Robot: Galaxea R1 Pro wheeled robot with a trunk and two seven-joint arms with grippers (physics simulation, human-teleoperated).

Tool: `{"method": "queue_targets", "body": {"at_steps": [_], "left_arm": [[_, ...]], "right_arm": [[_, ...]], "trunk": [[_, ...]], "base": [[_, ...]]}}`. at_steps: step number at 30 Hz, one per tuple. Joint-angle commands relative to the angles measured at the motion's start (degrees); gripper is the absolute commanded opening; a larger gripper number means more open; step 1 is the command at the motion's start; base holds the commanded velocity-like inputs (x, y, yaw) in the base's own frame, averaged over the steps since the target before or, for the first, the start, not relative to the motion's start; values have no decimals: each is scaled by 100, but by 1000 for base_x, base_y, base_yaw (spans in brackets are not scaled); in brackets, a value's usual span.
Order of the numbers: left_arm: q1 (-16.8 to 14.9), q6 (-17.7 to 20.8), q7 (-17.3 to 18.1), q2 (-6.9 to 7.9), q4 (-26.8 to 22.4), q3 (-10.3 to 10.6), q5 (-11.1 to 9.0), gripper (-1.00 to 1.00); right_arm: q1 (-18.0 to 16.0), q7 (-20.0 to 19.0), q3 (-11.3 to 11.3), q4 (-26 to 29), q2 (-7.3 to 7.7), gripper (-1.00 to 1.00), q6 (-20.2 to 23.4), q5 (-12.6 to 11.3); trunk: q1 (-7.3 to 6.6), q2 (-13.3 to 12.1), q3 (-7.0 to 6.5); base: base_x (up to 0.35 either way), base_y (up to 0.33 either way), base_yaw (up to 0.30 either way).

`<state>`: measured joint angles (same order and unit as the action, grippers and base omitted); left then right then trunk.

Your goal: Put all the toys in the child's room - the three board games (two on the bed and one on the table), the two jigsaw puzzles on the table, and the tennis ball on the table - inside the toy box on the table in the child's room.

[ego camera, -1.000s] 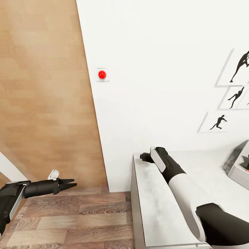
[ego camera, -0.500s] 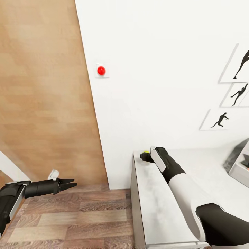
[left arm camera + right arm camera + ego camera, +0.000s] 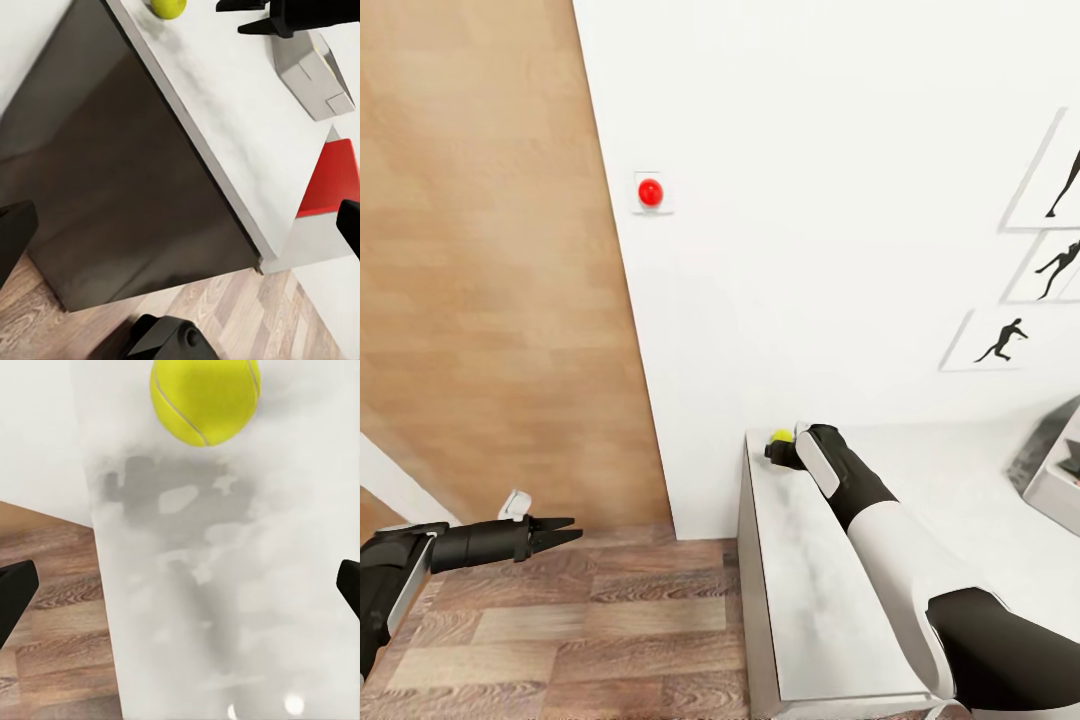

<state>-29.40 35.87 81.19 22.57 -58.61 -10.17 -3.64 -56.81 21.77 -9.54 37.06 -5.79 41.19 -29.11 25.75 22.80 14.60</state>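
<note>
The tennis ball is a small yellow-green ball lying at the far left corner of the table's light grey top, close to the white wall. My right gripper hovers just short of it, open, with nothing between its fingers. In the right wrist view the ball lies ahead of the gripper and apart from it. My left gripper hangs open over the wood floor, left of the table. The left wrist view takes in the ball and the right gripper. A light grey tub, apparently the toy box, is cut by the right edge.
The white wall stands right behind the table, with a red button and black silhouette prints. A wood-panelled surface rises at the left. The plank floor lies beside the table's dark side panel.
The whole view has shifted slightly, so the camera moved. The tennis ball has come into sight past the right gripper. Both arms hold the same pose.
</note>
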Motion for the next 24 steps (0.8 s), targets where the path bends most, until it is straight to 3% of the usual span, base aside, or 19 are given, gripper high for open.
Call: {"method": "queue_targets", "body": {"at_steps": [1, 24], "left_arm": [[-4, 60, 20, 2, -1, -1, -11, 100], [-4, 50, 29, 2, -1, -2, -7, 100]], "right_arm": [[-5, 56, -23, 8, 3, 100, 11, -60], [-5, 61, -25, 49, 3, 100, 4, -60]], "trunk": [[3, 12, 21], [3, 12, 180]], "base": [[0, 0, 0], [0, 0, 0]]}}
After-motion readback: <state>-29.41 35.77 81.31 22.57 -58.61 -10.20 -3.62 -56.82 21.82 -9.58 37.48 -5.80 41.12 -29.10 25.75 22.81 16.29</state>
